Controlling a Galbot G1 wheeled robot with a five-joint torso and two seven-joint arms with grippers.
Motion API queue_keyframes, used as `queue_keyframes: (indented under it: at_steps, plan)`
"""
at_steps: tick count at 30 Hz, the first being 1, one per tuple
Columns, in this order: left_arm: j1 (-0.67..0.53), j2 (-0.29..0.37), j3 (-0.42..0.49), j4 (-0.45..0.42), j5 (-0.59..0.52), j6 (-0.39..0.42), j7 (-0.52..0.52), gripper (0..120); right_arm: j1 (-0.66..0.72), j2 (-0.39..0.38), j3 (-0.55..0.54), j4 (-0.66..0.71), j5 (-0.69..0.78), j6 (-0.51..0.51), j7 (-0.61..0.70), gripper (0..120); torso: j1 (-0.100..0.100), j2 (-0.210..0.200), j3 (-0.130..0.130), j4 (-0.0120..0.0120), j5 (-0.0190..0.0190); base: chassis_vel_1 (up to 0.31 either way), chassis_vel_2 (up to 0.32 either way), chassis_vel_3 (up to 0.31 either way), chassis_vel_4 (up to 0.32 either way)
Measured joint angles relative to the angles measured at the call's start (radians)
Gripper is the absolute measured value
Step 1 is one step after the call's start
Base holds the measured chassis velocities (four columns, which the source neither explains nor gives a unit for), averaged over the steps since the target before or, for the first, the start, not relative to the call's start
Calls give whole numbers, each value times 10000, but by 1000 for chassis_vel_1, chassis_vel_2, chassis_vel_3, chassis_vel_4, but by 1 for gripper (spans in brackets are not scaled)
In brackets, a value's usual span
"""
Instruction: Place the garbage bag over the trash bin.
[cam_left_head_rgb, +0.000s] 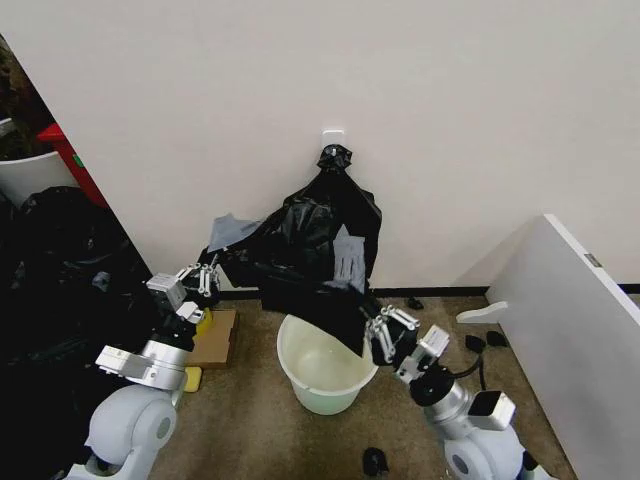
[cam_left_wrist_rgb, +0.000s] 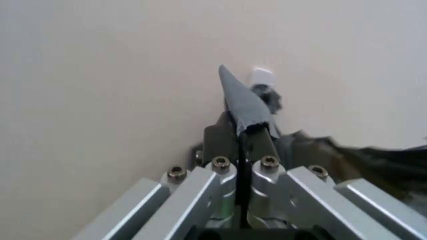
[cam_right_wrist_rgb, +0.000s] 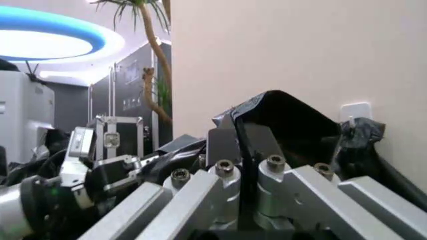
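Observation:
The garbage bag (cam_left_head_rgb: 300, 285) is a glossy black sheet stretched between my two grippers, just above the trash bin (cam_left_head_rgb: 318, 372). The bin is a cream-white bucket standing upright on the floor against the wall. My left gripper (cam_left_head_rgb: 205, 277) is up and to the left of the bin, shut on a corner of the bag; in the left wrist view that gripper (cam_left_wrist_rgb: 241, 134) pinches a greyish flap (cam_left_wrist_rgb: 243, 106). My right gripper (cam_left_head_rgb: 381, 325) is at the bin's right rim, shut on the bag's other edge (cam_right_wrist_rgb: 283, 117). The bag's back merges with other black plastic behind it.
A knotted bunch of black bags (cam_left_head_rgb: 335, 200) hangs from a white wall hook (cam_left_head_rgb: 333, 135) right behind the bin. Black plastic heaps (cam_left_head_rgb: 50, 290) fill the left. A cardboard box (cam_left_head_rgb: 215, 335) lies left of the bin, and a white panel (cam_left_head_rgb: 585, 320) leans at the right.

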Motion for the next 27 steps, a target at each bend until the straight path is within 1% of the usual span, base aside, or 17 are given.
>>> queue_keyframes:
  at_steps: [2, 3, 4, 5, 7, 8, 9, 11, 12, 15, 19, 23, 25, 27]
  plan:
    - [-9, -66, 368, -157, -397, 282, 3, 0, 23, 5, 143, 50, 64, -28, 3, 0, 0, 0, 0, 0, 1, 0, 0, 0, 0]
    - [-9, -66, 368, -157, -397, 282, 3, 0, 23, 5, 143, 50, 64, -28, 3, 0, 0, 0, 0, 0, 1, 0, 0, 0, 0]
    - [-21, -190, 662, -162, -485, 373, 16, 0, 72, 28, 190, -141, 84, -27, -11, 0, 0, 0, 0, 0, 0, 0, 0, 0, 0]
    - [-35, -320, 874, -42, -464, 387, 52, 0, 144, 92, 181, -456, 102, -2, -42, 0, 0, 0, 0, 0, 4, 0, 0, 0, 0]
    - [-38, -355, 926, 13, -438, 387, 64, 0, 163, 111, 171, -544, 107, 12, -52, 0, 0, 0, 1, 0, 3, 0, 0, 0, 0]
    - [-46, -458, 1055, 207, -307, 349, 125, 0, 220, 178, 91, -833, 113, 60, -101, 0, 0, -1, 1, 0, -2, 0, 0, 0, 0]
    - [-71, -549, 1148, 461, -188, 240, 217, 0, 280, 239, -12, -1102, 113, 108, -160, 0, 0, -3, 1, 0, 3, 0, 0, 0, 0]
    - [-167, -657, 1228, 751, -255, 145, 275, 0, 387, 298, -84, -1333, 112, 140, -258, 0, 0, -3, 1, 0, 1, 0, 0, 0, 0]
    - [-167, -657, 1228, 751, -255, 145, 275, 0, 387, 298, -84, -1333, 112, 140, -258, 0, 0, -3, 1, 0, 1, 0, 0, 0, 0]
    - [-333, -839, 1307, 1248, -457, 50, 343, 0, 610, 340, -88, -1578, 146, 141, -347, 0, 0, -3, 1, 0, -1, 0, 0, 0, 0]
    - [-380, -970, 1381, 1526, -708, -86, 625, 0, 857, 410, -111, -1973, 387, 141, -437, 0, 0, -3, 1, 0, 0, 0, 0, 0, 0]
    - [-338, -1036, 1495, 1568, -925, -209, 1002, 0, 1038, 534, -149, -2317, 695, 141, -438, 0, 0, -3, 1, 0, 1, 0, 0, 0, 0]
    - [-332, -1039, 1506, 1573, -926, -216, 1024, 0, 1051, 548, -158, -2355, 725, 141, -434, 0, 0, -3, 1, 0, 0, 0, 0, 0, 0]
    - [-262, -1051, 1632, 1728, -792, -329, 1134, 0, 1138, 671, -269, -2780, 929, 148, -371, 0, 1, -3, 1, 0, 1, 0, 0, 0, 0]
